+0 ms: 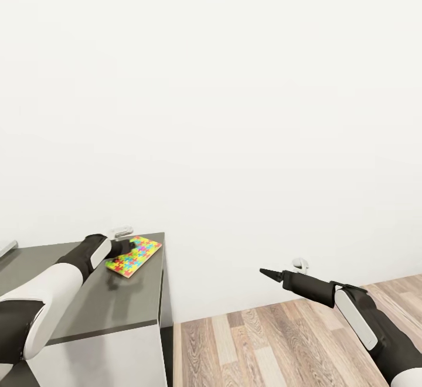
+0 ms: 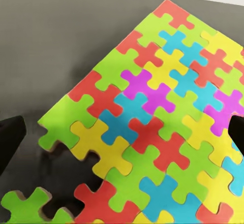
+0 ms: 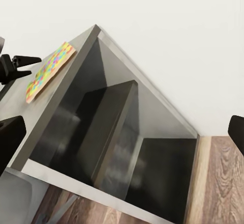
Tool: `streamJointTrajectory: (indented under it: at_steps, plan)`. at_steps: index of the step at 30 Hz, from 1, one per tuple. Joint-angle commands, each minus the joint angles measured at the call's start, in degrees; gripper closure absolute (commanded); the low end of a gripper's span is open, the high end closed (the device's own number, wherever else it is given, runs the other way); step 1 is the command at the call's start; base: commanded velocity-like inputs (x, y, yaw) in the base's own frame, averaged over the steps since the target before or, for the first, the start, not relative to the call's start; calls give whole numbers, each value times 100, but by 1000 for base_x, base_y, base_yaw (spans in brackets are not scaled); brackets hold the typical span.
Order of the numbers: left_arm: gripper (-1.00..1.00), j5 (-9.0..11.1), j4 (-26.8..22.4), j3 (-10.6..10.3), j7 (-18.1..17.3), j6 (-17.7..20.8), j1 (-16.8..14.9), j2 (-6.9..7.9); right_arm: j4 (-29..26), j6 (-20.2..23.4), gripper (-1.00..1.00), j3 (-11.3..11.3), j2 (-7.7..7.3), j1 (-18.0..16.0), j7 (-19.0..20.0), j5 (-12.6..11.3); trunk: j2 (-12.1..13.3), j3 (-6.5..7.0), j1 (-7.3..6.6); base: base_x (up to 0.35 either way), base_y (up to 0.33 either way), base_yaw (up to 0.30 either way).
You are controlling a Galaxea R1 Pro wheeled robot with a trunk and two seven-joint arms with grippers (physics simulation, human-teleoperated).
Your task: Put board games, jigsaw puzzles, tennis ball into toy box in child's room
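Note:
One jigsaw puzzle (image 1: 133,256) of yellow, pink, blue and green pieces lies flat near the far right corner of a dark grey desk (image 1: 117,305). My left gripper (image 1: 124,247) is over its left edge. In the left wrist view the puzzle (image 2: 152,117) lies close below the open left gripper (image 2: 124,135), with one dark finger on each side, and a green piece (image 2: 25,206) sits partly loose at its edge. The right wrist view shows the puzzle (image 3: 48,71) with the left gripper (image 3: 23,66) beside it. My right gripper (image 1: 264,271) hangs open over the floor, holding nothing.
A bare white wall stands right behind the desk. Wood plank floor (image 1: 281,340) lies to the desk's right. A small pale grey camera sits on my left wrist. The desk's underside (image 3: 127,148) is open and dark.

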Motion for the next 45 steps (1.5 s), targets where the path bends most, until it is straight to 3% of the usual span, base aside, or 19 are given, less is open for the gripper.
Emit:
streamJointTrajectory:
  at_steps: [1, 8, 45]
  plan:
    - [-100, 67, -11, -46, 154, 27, -2, 1, -2, 39, -100, 8, -4, -4, -12, -50, -3, -7, 0, 0, 0, 0]
    - [-100, 83, -11, -39, 394, 41, -2, -12, -2, 31, -100, 8, -5, -4, -20, -53, -3, -7, 0, 0, 0, 0]
    - [-100, 107, -11, -45, 360, 105, -2, -22, -2, 21, -100, 8, -12, -4, -10, -62, -3, -33, 0, 0, 0, 0]
